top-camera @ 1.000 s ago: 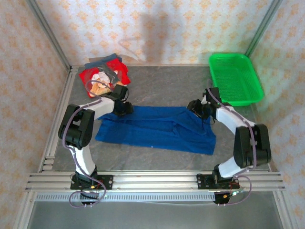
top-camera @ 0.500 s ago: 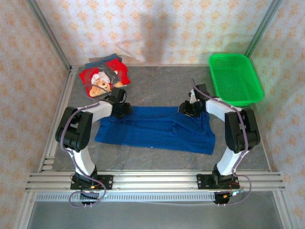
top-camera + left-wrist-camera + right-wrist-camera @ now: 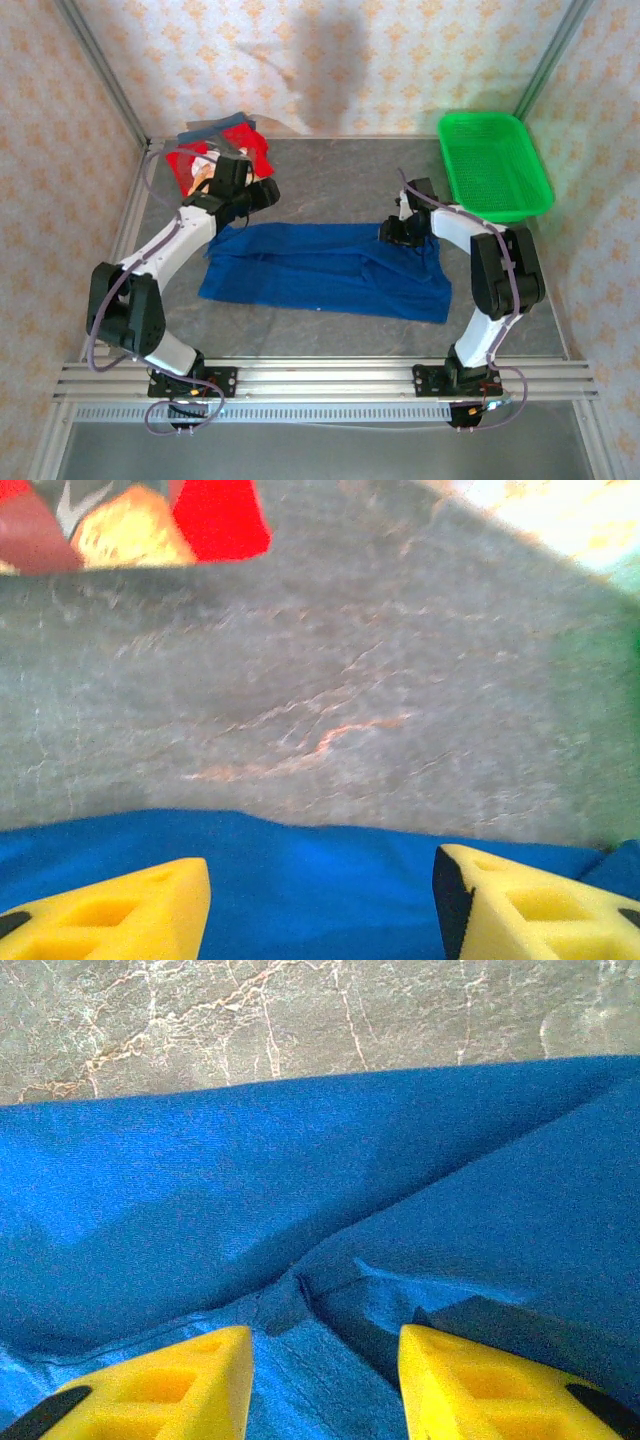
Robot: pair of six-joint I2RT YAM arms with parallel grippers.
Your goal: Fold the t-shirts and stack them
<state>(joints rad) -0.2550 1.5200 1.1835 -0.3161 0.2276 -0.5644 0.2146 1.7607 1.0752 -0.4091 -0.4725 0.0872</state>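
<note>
1. The royal-blue t-shirt [image 3: 325, 270] lies across the middle of the table [image 3: 330, 180] as a long band running left to right; the lengthwise fold looks done, and the crosswise folds look to be what is left.
2. The red teddy-bear-print t-shirt [image 3: 255, 152] sits on a darker folded shirt [image 3: 215, 128] in the far-left corner; that pile reads as the stack, and the blue shirt is not yet on it.
3. The left gripper [image 3: 260, 192] hangs above the blue shirt's far-left corner, just beside the red one; in its wrist view the yellow fingers [image 3: 130, 910] stand apart with nothing between them, so it is released.
4. The right gripper [image 3: 392, 230] is low over the blue shirt's far-right edge; its fingers [image 3: 160, 1390] stand apart above a small crease, with the cloth rucked into folds below; I judge it released, not pinching.
5. The table is grey, marbled and matte; a green plastic mesh basket [image 3: 455, 135] stands in its far-right corner, well apart from the shirts.
6. Peach patterned wallpaper panels [image 3: 350, 60] close the far and side walls; aluminium rails [image 3: 330, 375] run along the near edge, carrying both arm bases.
</note>
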